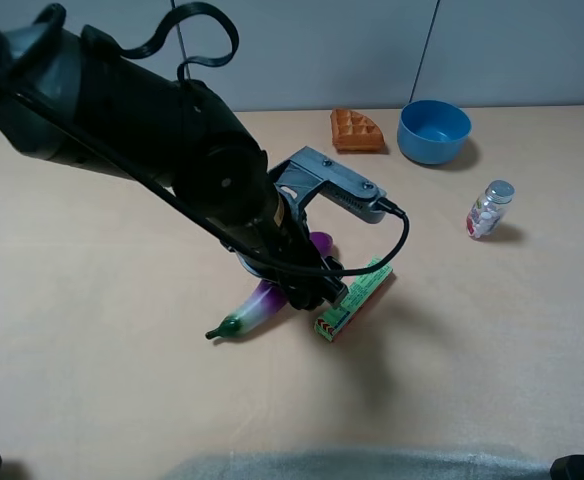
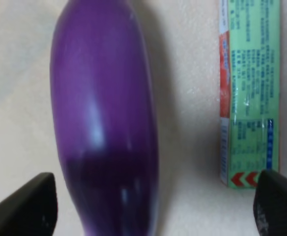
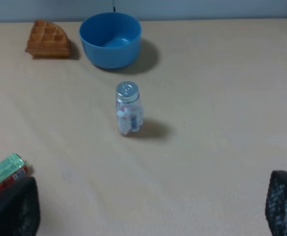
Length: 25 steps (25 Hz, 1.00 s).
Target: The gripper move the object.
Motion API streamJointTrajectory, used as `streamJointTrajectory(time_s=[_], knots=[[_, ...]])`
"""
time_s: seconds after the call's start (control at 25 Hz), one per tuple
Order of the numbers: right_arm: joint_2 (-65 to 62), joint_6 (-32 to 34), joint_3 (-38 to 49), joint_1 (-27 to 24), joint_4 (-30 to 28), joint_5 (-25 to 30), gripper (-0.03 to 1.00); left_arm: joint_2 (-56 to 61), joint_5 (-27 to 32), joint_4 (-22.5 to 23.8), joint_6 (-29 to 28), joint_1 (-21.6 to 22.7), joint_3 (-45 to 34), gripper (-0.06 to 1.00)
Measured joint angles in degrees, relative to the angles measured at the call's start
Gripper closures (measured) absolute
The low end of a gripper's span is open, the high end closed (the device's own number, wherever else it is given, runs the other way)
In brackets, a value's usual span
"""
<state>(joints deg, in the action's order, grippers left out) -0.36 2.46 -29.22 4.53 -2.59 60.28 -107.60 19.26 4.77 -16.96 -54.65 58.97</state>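
The eggplant (image 2: 104,123) is glossy purple, the box (image 1: 356,299) green with red, the bowl (image 1: 434,130) blue.

Pale tan worktop (image 1: 82,390), matte and unpatterned, fills nearly the whole high view and runs back to a straight far edge. Behind it stands a light grey panelled wall (image 1: 312,50) — its panels divided by thin dark seams (image 1: 428,40). Lighting is soft and even, with short diffuse shadows on the worktop — a blurred grey strip (image 1: 342,462) borders its near edge.
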Motion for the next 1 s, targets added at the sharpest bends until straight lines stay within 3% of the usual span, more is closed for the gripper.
streamJointTrajectory(time_s=[1.0], knots=[[0.0, 0.0, 0.0, 0.0, 0.0, 0.0, 0.28, 23.1, 20.8, 0.5, 0.0, 0.0, 0.0, 0.03]])
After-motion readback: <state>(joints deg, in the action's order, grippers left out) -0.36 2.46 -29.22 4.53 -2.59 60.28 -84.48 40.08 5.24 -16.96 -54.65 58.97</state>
